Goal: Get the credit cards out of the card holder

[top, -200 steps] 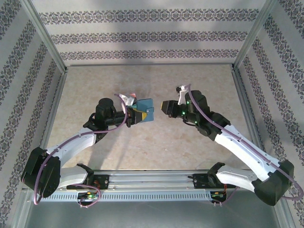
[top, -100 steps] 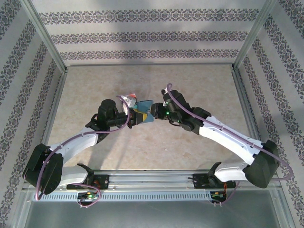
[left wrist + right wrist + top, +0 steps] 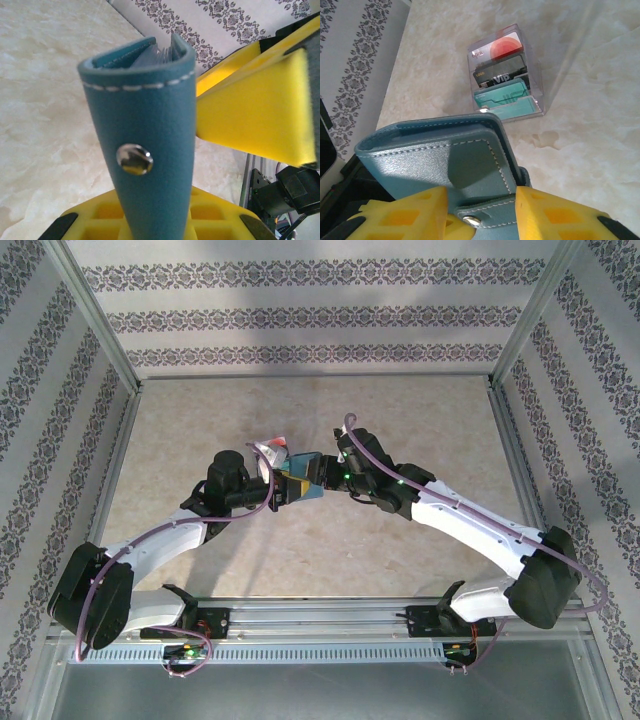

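Mostly covered: the card holder (image 3: 303, 462), with the credit cards (image 3: 268, 448) too small to tell
From above, the left tool (image 3: 283, 486) and right tool (image 3: 323, 472) hide most of it; at the right wrist its lower end lies behind yellow fingers (image 3: 410, 212), contact unclear; at the left wrist the bottom edge cuts it off and its inside is blurred

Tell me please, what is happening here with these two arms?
The left gripper holds the blue card holder upright above the table. The right gripper has its jaws apart on either side of the holder's snap tab. Some cards, one white with a red circle, sit in a clear plastic box on the table beyond the holder, which is still snapped shut.
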`<control>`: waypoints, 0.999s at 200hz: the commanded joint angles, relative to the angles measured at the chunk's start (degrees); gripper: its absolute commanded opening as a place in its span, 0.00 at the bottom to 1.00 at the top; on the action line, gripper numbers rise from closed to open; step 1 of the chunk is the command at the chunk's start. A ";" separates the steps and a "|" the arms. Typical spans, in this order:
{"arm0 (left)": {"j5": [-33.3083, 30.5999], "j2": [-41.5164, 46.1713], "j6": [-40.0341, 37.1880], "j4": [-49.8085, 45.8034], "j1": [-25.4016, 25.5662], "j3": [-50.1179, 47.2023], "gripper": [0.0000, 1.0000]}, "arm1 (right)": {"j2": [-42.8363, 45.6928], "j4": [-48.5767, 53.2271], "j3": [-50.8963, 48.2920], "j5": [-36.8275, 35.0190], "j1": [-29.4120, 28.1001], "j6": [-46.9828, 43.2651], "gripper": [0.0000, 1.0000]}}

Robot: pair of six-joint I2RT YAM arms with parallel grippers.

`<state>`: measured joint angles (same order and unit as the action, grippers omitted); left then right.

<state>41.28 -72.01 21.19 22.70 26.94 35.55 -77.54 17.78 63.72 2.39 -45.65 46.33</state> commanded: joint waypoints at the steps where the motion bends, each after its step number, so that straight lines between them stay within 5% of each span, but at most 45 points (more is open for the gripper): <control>1: 0.70 0.59 -0.39 4.84 0.94 0.38 0.05 | -0.73 -0.35 1.88 1.68 -1.17 -0.66 0.42; 149: 0.94 3.45 1.07 10.02 1.54 0.09 0.00 | -5.33 5.18 2.02 1.18 -1.72 -1.71 0.47; 200: -1.12 4.15 2.30 12.82 1.56 -0.32 0.00 | -4.12 5.72 0.22 2.62 -1.73 -2.30 0.36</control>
<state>38.79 -70.78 22.81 23.57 27.07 33.71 -81.06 19.09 65.32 2.46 -46.39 44.75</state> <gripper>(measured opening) 0.157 0.391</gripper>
